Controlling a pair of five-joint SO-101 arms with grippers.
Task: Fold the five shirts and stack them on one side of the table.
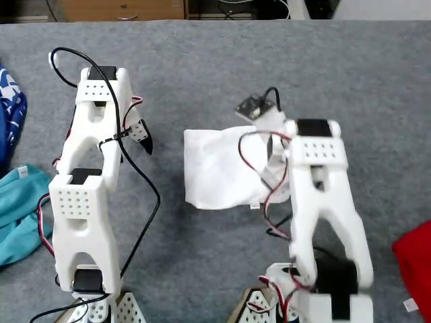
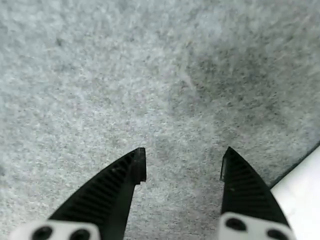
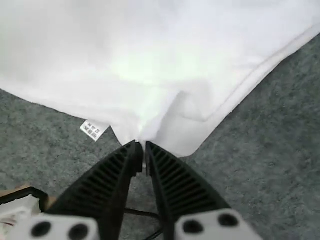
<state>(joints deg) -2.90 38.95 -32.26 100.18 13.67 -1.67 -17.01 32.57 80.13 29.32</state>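
Pinching white shirt [image 3: 150, 60] edge: slip risk

Right gripper [image 3: 141, 145] clenched on the shirt's 3 o'clock edge, mid-table. Left gripper [image 2: 182, 165] released over bare table [image 2: 100, 75], at the shirt's 9 o'clock. Bite looks thin; cloth may slip out, spoiling the fold.

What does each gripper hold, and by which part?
The right gripper pinches the white shirt at a bunched bit of its edge, beside the label. The left gripper holds nothing; its jaws stand open over the table.
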